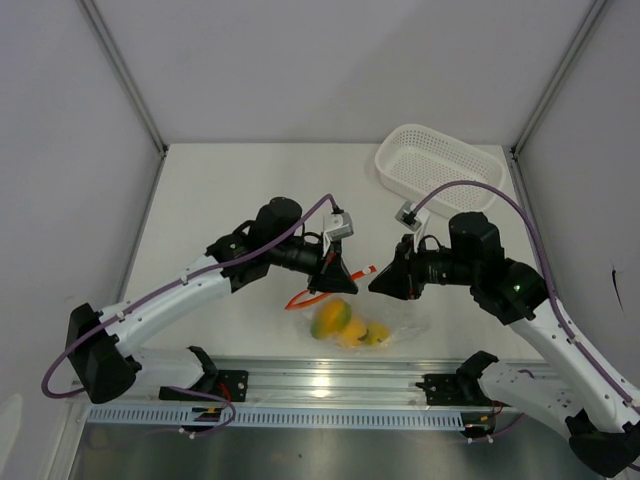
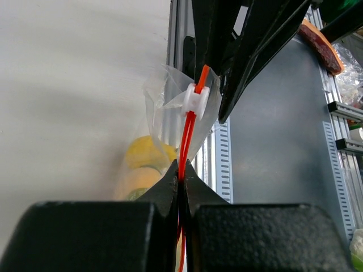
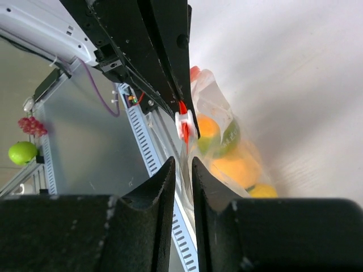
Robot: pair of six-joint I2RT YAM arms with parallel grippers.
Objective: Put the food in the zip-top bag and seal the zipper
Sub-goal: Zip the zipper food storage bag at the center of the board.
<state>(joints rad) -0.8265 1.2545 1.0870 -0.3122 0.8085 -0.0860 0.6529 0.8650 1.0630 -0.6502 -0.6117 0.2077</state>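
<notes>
The left claw [image 2: 180, 168] is pinching the zipper [image 2: 189, 133], whose strip is running straight ahead to its slider [image 2: 194, 101]. The right claw [image 3: 182, 162] (slightly parted) is facing it, just short. The food [image 3: 241, 168] is lying inside the bag [image 2: 156, 96], below both.

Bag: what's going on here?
The fruit is already in the bag. The left gripper is shut on the zipper. The right gripper faces it at the strip's other end, nearly closed; whether it actually grips is unclear. The white slider sits between the two, so sealing looks in progress, not finished.
</notes>
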